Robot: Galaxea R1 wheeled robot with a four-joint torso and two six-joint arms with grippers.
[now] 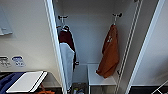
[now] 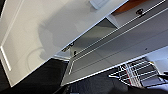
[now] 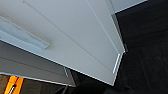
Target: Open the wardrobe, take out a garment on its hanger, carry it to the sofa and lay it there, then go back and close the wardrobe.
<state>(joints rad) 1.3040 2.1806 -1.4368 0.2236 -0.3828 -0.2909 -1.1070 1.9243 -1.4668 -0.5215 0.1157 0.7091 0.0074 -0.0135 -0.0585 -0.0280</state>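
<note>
Now the wardrobe (image 1: 56, 50) stands open, the orange garment (image 1: 109, 52) hangs straight down on the right side, and I cannot tell either claw's state.

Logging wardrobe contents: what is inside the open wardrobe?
In the wardrobe: orange garment hanging right, maroon-and-white garment left, a white shelf below. The orange garment covers its hanger.
</note>
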